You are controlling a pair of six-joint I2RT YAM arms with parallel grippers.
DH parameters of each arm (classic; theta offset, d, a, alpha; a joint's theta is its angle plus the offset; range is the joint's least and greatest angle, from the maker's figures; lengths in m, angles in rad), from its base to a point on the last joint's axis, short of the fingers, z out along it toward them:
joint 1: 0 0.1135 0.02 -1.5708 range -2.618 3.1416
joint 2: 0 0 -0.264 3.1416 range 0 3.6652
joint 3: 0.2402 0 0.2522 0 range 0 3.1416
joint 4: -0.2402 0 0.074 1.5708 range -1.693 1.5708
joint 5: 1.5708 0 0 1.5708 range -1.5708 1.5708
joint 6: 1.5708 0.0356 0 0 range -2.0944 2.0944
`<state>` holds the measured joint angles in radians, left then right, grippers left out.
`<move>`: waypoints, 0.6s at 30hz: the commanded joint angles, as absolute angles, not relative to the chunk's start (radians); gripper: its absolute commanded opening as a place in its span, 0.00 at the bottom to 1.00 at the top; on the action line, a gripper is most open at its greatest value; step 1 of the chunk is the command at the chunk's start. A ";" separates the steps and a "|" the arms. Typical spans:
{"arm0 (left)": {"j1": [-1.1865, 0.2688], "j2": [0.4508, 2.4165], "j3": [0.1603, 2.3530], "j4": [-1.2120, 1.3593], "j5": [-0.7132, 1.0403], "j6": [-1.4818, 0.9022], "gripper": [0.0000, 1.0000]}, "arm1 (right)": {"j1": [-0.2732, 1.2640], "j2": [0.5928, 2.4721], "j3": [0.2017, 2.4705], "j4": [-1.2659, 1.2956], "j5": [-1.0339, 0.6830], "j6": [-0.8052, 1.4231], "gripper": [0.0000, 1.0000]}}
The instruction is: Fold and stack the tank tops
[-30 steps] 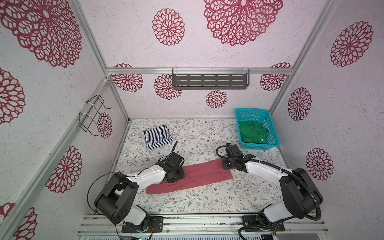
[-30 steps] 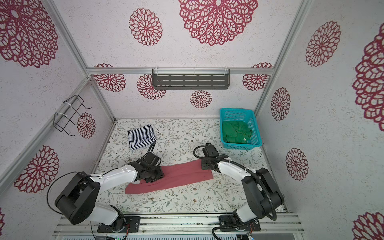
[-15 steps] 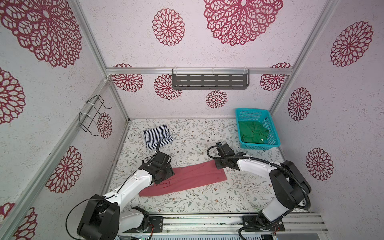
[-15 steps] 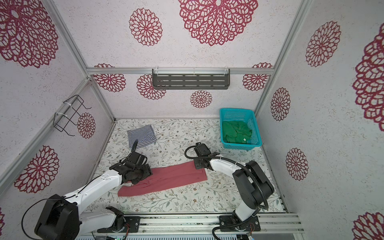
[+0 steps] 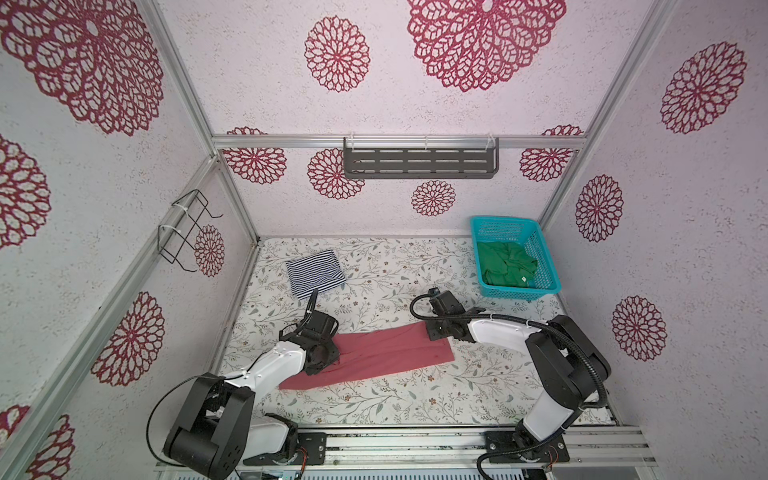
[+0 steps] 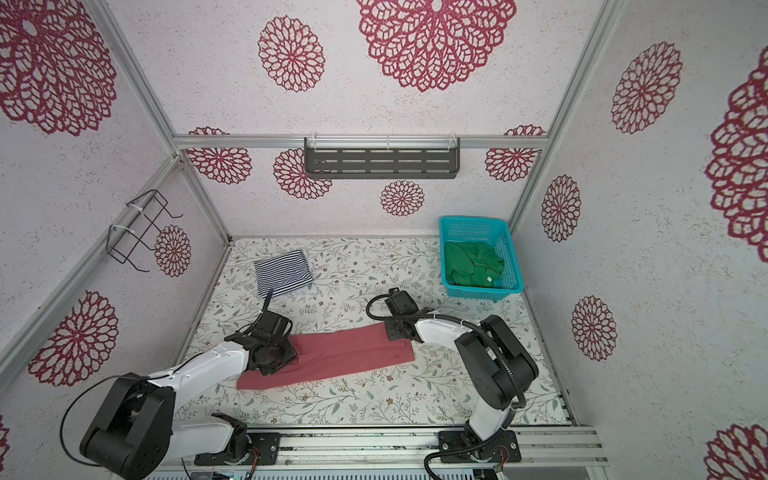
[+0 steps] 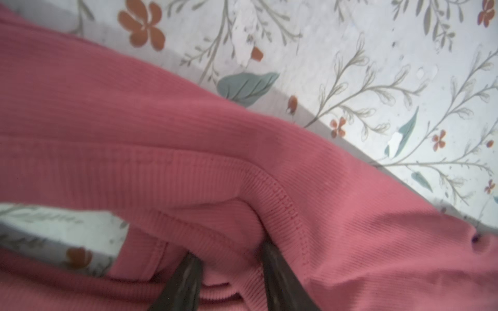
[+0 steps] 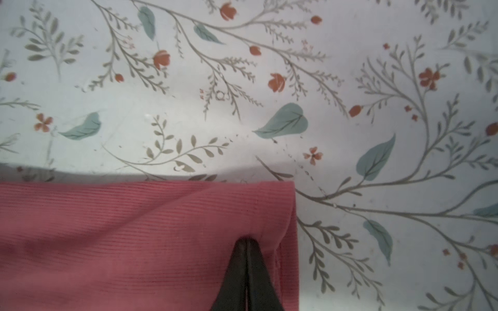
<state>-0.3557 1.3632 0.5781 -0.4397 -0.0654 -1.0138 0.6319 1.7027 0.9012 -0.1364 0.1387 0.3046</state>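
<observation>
The red-pink top (image 5: 386,353) lies across the table (image 5: 374,299), shifted leftward since before. The right gripper (image 8: 245,241) has clamped its corner (the squared end). The left gripper (image 7: 229,251) straddles a fold, grip unclear.

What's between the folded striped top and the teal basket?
Nothing: only bare floral tabletop between striped top and basket, seen in both top views.

The red-pink tank top (image 6: 349,353) lies stretched between the left tool (image 6: 277,354) and the right tool (image 6: 397,332). The striped tank top (image 6: 282,272) lies folded behind it. The green tank top (image 6: 469,264) sits in the basket (image 6: 510,262).
</observation>
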 commanded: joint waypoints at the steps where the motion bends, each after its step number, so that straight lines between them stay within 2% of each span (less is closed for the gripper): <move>1: -0.337 1.531 0.551 -0.274 -0.032 -0.986 0.39 | 0.622 1.707 0.879 -0.202 0.186 0.385 0.04; 6: -0.337 1.798 0.809 -0.279 0.024 -0.826 0.38 | 0.616 1.610 0.750 -0.290 0.171 0.534 0.04; 10: -0.363 2.019 1.071 -0.322 0.078 -0.720 0.37 | 0.632 1.467 0.598 -0.339 0.096 0.635 0.06; 14: -0.405 2.199 1.395 -0.417 0.159 -0.597 0.42 | 0.710 1.331 0.545 -0.357 0.002 0.700 0.10; 18: -0.457 2.395 1.804 -0.619 0.234 -0.403 0.49 | 0.741 1.206 0.632 -0.481 0.091 0.653 0.15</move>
<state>-0.4095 2.2612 1.6535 -0.3836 0.1284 -0.5858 0.7288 1.2751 0.5804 -0.3252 0.0731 0.6407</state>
